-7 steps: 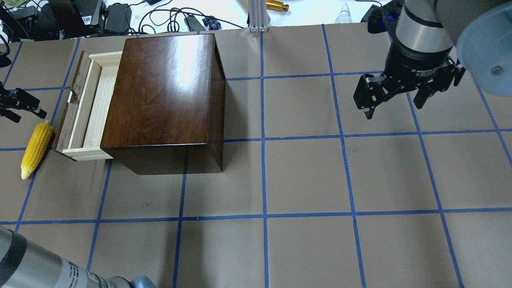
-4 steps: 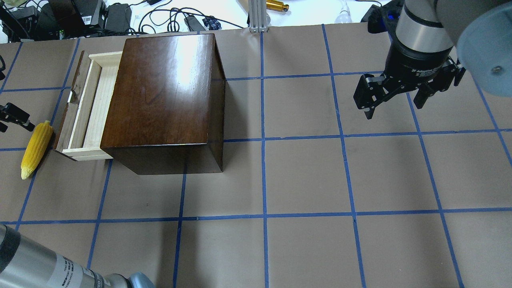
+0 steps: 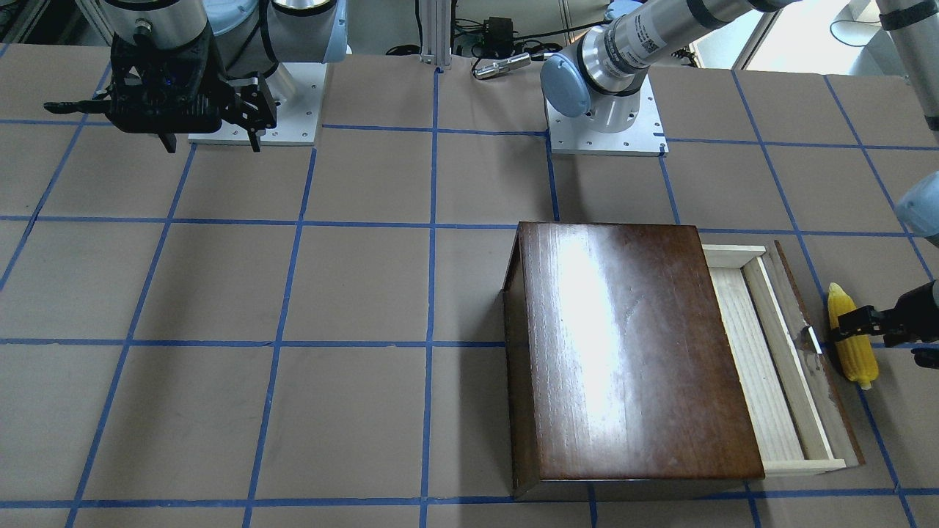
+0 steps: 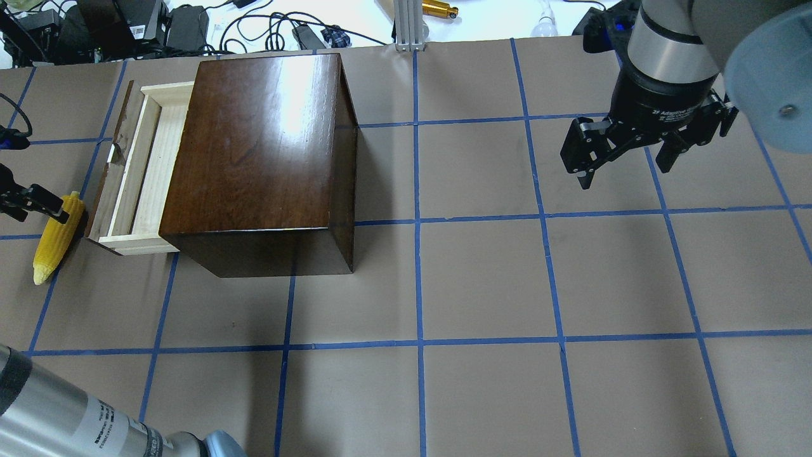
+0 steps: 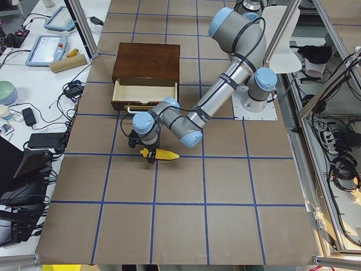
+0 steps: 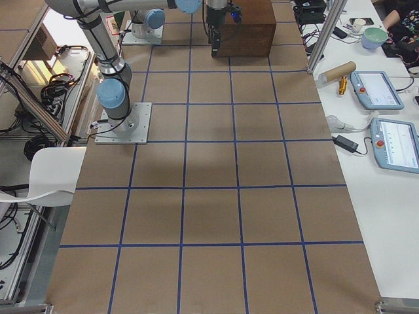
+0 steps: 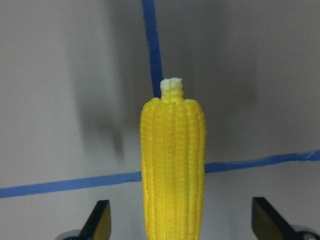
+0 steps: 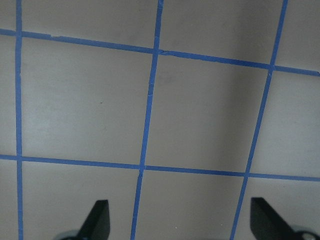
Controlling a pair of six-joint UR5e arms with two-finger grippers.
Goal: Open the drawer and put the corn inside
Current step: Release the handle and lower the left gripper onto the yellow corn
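Note:
The yellow corn (image 4: 52,247) lies on the table just left of the open drawer's dark front; it also shows in the front view (image 3: 855,356) and the left view (image 5: 165,154). The drawer (image 4: 136,168) of pale wood is pulled part way out of the dark-brown box (image 4: 254,146). My left gripper (image 4: 35,209) is open and hovers low over the corn's blunt end. In the left wrist view the corn (image 7: 172,170) lies between the two fingertips (image 7: 102,220), apart from both. My right gripper (image 4: 625,165) is open and empty, high over the table's far right.
Cables and power supplies (image 4: 158,25) lie beyond the table's back edge behind the box. The drawer's metal pull (image 3: 813,339) sticks out toward the corn. The right wrist view shows only bare brown table with blue tape lines (image 8: 145,115).
My left gripper has moved toward the table's near side, from beside the drawer front to over the corn's blunt end. The corn, drawer and right arm have not moved.

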